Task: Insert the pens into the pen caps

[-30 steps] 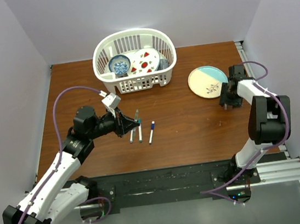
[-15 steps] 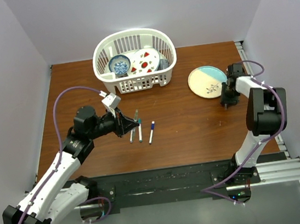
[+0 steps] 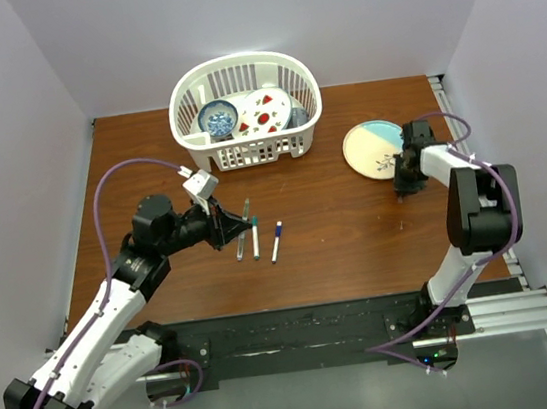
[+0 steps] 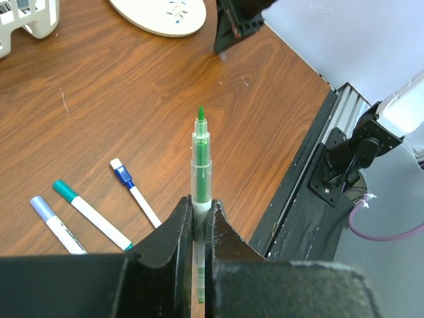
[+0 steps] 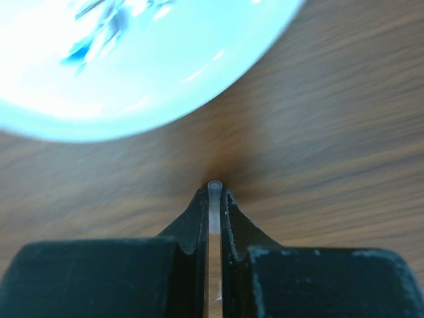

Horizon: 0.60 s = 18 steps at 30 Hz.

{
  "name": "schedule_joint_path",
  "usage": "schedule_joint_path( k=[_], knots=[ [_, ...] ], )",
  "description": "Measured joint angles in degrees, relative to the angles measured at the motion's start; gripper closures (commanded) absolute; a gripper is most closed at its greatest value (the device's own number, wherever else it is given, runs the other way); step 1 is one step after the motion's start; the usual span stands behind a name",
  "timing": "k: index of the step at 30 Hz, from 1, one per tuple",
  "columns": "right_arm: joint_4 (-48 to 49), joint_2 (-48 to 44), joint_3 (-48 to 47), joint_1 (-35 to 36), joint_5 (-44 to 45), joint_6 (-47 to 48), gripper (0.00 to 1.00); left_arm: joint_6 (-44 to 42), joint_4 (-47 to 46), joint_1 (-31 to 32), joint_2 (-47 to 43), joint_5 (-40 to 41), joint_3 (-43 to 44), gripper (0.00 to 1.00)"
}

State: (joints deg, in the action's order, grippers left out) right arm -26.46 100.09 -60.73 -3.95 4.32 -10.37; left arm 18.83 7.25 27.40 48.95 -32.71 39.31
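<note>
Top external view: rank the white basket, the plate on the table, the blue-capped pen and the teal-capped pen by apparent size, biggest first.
1. white basket
2. plate
3. blue-capped pen and teal-capped pen: they look about alike, so I won't rank one above the other.

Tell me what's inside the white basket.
A blue-patterned bowl and a red-spotted white plate sit in the basket; its slatted wall hides their lower parts and anything beneath.

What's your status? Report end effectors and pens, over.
Left end effector shut on green pen, tip bare. Right end effector shut on thin clear piece beside plate. Three capped pens on table, no obstruction.
</note>
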Motion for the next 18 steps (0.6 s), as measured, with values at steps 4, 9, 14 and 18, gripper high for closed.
schedule_joint_path(
  k=[4, 9, 14, 18],
  knots=[
    [0.8, -5.2, 5.2, 6.5, -3.3, -3.2, 1.0, -0.1, -0.1, 0.0, -0.1, 0.0, 0.0, 1.0],
    [4.7, -15.3, 9.5, 14.7, -9.0, -9.8, 1.0, 0.2, -1.3, 0.0, 0.0, -1.8, -0.2, 1.0],
    [17.3, -28.3, 16.1, 21.2, -14.4, -19.5, 1.0, 6.8, -11.5, 0.0, 1.8, -7.0, -3.8, 1.0],
    [29.9, -35.6, 21.4, 27.3, -17.0, -27.8, 1.0, 16.7, -26.2, 0.4, 6.1, -10.8, -11.0, 1.0]
  ],
)
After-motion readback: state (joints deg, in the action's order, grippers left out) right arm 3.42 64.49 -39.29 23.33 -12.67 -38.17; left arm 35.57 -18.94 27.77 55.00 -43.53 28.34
